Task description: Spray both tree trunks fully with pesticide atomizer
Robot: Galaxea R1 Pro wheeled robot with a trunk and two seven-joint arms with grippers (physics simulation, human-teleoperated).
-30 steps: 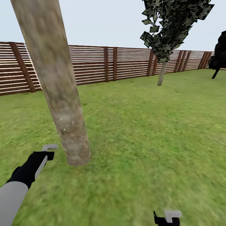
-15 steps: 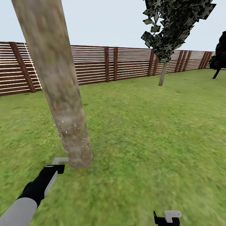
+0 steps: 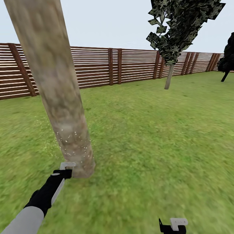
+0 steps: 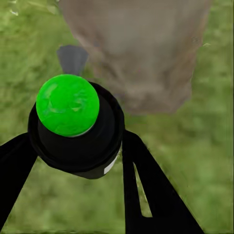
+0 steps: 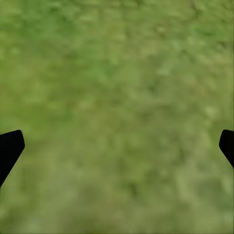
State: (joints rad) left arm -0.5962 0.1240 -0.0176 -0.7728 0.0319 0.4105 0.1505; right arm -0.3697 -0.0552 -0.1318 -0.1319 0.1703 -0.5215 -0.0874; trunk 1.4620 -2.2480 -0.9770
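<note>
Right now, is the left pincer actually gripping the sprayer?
Touching. In the left wrist view, both black fingers press against the sprayer's dark body, with no gap.

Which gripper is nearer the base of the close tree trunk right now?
Left. The left gripper, shut on the atomizer, sits right beside the trunk base; the right gripper hangs well off over grass.
</note>
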